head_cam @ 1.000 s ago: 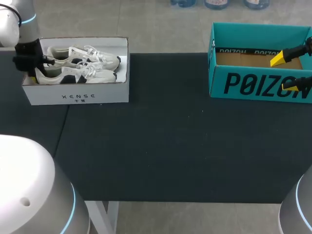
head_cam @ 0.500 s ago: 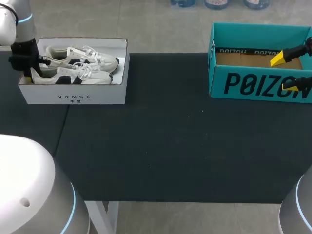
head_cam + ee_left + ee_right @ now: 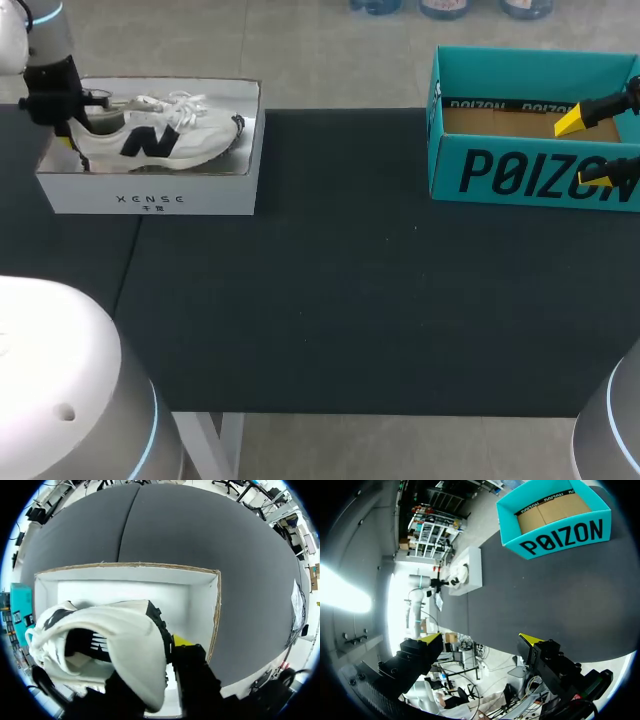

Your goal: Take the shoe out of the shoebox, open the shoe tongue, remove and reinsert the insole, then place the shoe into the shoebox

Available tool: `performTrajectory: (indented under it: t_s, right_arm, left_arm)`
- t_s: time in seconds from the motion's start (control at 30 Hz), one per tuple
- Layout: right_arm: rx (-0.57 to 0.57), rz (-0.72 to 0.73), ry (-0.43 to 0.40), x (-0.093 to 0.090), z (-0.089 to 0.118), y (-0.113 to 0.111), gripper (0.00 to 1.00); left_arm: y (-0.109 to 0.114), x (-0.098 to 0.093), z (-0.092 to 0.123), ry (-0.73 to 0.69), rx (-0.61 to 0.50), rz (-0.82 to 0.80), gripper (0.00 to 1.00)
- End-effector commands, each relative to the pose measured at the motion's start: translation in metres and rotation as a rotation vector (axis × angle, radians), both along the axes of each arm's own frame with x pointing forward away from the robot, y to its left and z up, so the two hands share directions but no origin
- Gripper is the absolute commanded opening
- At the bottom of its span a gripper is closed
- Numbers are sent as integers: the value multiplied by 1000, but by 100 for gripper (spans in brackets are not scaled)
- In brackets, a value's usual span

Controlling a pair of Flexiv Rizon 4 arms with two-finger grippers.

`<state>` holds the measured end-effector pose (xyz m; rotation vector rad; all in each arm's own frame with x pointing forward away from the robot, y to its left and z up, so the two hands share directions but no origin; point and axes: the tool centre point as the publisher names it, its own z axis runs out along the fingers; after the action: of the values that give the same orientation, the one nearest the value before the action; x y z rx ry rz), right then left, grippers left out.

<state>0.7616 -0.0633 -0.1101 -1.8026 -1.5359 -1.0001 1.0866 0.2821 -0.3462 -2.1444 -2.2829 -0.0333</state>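
Tabletop [image 3: 350, 300]: dark; white shoebox [image 3: 150, 200] at ten o'clock, teal box [image 3: 520, 175] at two.
Left hand [image 3: 161, 652]: pointing down, clenched on the shoe [image 3: 160, 140] at its heel.
Change: the shoe has risen off its side and is partly clear of the shoebox, so extraction looks begun.
Right hand [image 3: 585, 150]: spread, empty, at the teal box.

The left gripper [image 3: 68, 128], clamped on the heel of the shoe [image 3: 160, 140], rises, lifting the shoe and turning it side-on ahead of its fingers, while the white shoebox [image 3: 150, 198] beneath shifts slightly toward the gripper's side.
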Motion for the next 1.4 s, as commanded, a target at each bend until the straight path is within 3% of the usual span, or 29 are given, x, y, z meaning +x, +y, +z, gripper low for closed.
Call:
performTrajectory:
  t_s: [0.03, 0.2, 0.33, 0.6, 0.77, 1.23, 1.4]
  right_arm:
    - [-2, -2, 1, 0, -1, 1, 100]
    - [-2, -2, 1, 0, -1, 1, 100]
    - [-2, -2, 1, 0, -1, 1, 100]
    - [-2, -2, 1, 0, -1, 1, 100]
    - [-2, -2, 1, 0, -1, 1, 100]
    - [-2, -2, 1, 0, -1, 1, 100]
    - [-2, -2, 1, 0, -1, 1, 100]
  left_arm:
    - [-7, -24, 43, -83, 5, 8, 0]
    - [-12, -33, 77, -121, 2, -27, 0]
    - [-25, -52, 100, -142, 7, -29, 0]
    - [-60, -88, 125, -150, 7, -32, 0]
    - [-69, -101, 135, -138, -38, -23, 0]
    - [-69, -101, 135, -138, -38, -23, 0]
    - [-106, -128, 139, -130, -27, -52, 0]
